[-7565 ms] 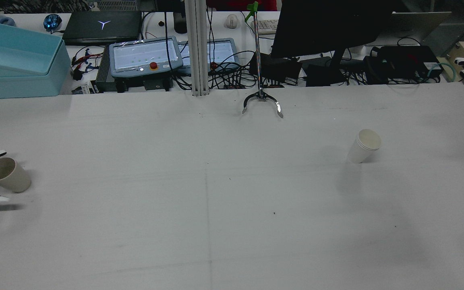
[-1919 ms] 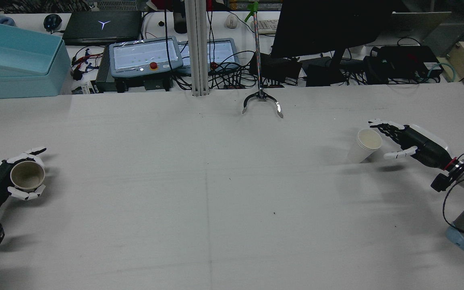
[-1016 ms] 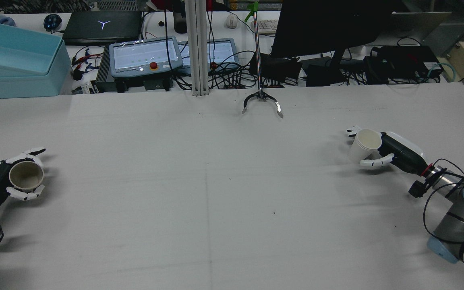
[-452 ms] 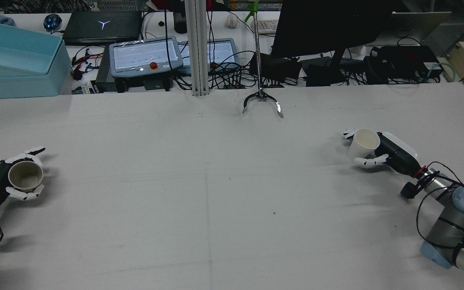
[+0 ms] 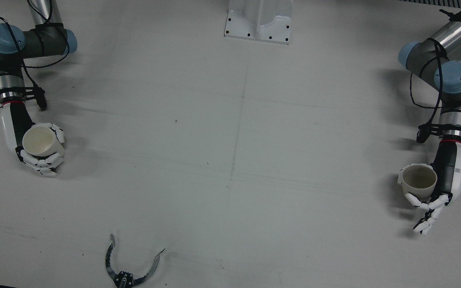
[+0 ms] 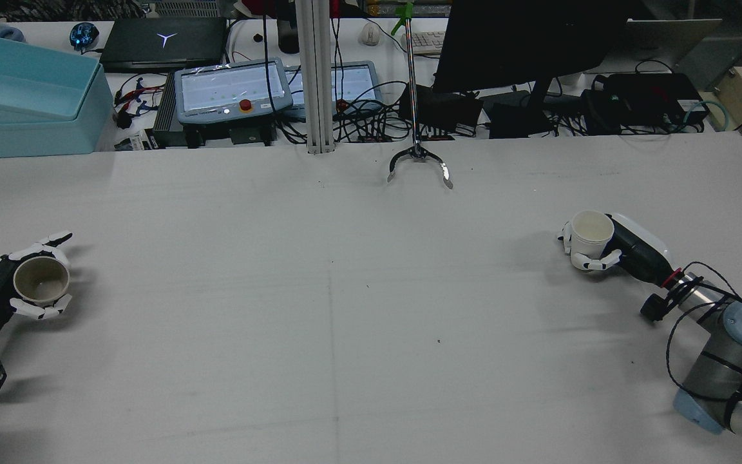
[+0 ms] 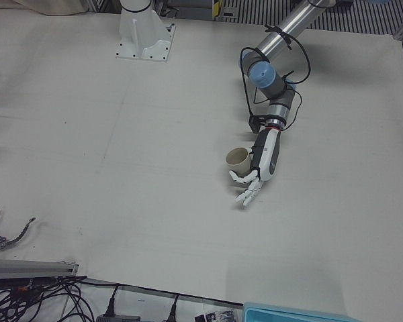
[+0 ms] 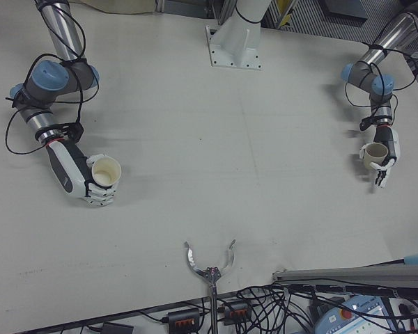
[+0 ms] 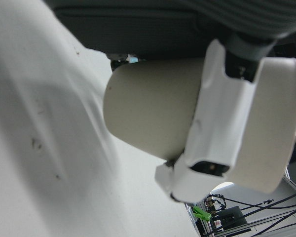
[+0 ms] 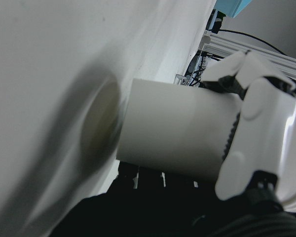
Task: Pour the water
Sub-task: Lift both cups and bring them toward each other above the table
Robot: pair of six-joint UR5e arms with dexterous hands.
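- Cups are two, one in each hand, far apart at opposite sides of the table (image 6: 345, 322), so I judge the pouring itself is not yet started.
- Right hand (image 6: 603, 248) grasps the white cup (image 6: 589, 233) around its wall, with fingers wrapped on both sides; the right hand view shows the base at or just over the table.
- Left hand (image 6: 20, 293) holds the beige cup (image 6: 40, 281) the same way, from the side, which leaves the mouth free.
- Both cups stand nearly upright, long axis about vertical, mouths open upward; this keeps any water inside.
- Whether either cup contains water, I cannot tell.
- Metal claw tool (image 6: 419, 164) lies at the far edge, away from both hands.
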